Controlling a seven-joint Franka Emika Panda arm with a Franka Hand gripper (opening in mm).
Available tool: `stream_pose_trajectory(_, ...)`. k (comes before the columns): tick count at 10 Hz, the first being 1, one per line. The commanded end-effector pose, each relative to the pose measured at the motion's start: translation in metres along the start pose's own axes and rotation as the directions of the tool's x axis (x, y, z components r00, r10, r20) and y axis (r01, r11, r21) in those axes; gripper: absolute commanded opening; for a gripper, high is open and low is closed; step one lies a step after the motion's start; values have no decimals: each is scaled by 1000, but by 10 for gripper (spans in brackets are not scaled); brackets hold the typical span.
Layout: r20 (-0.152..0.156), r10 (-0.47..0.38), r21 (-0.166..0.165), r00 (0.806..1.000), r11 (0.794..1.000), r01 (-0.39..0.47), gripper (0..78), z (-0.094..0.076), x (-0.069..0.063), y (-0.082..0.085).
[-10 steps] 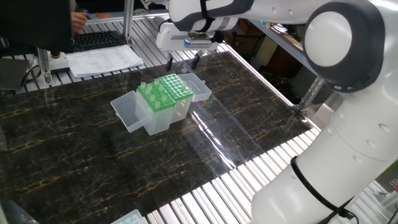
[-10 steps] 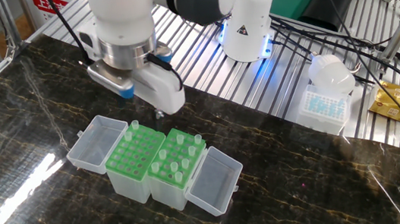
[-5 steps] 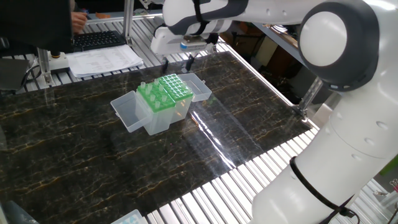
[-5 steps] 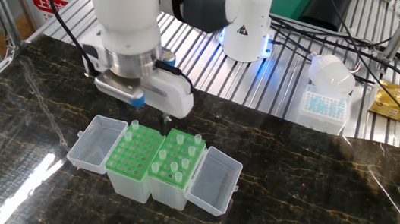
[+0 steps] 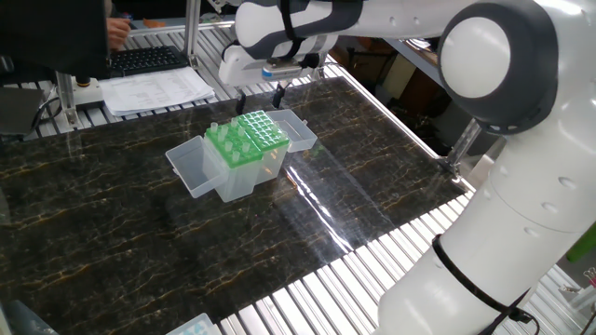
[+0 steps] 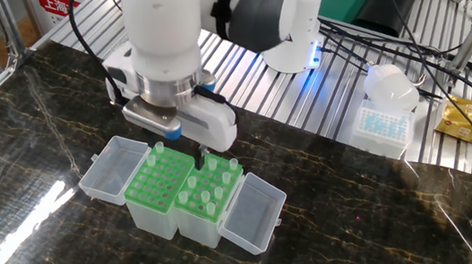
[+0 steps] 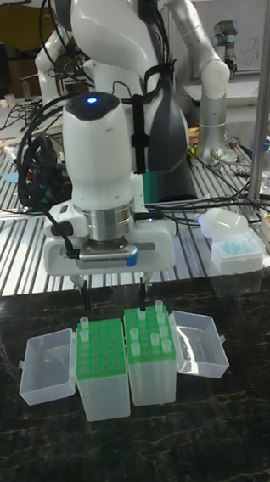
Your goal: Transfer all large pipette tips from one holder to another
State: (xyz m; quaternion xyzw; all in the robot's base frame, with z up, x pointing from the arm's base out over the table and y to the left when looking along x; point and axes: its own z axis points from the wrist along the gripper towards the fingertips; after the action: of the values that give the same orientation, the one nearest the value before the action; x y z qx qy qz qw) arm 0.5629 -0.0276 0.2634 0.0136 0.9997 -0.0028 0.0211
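Left lid: a clear plastic hinged lid [image 7: 45,365] lies open on the dark marbled worktop [image 7: 150,461], at the far left of the row.
Left rack: next comes a translucent box topped by a green perforated plate [image 7: 100,350]; I see two slim, pale tapered plastic pipette tips [image 7: 83,323] standing at its back left corner, the other holes showing green.
My end effector: my end effector [image 7: 113,294] hangs just above the back edge of the two racks, its two dark fingers [image 7: 84,296] spread apart with nothing between them; one finger is over the left rack, the other over the right one.
Right rack: touching the left rack, a second translucent box with a green plate [image 7: 149,335] carries the remaining large pipette tips [image 6: 209,185], upright in scattered holes.
Right lid: its clear hinged lid [image 7: 199,344] lies open on the worktop.
Far right: a small box of blue-tinted tips [image 7: 236,252] sits on the ribbed metal surface behind the worktop.
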Motion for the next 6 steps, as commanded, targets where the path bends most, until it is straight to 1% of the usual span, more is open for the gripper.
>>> stream_pose_trajectory(1,4,5,1,1000,1000,-5,775,4,0,6)
stream_pose_trajectory(6,12,0,2,1000,1000,0,775,16,-1,11)
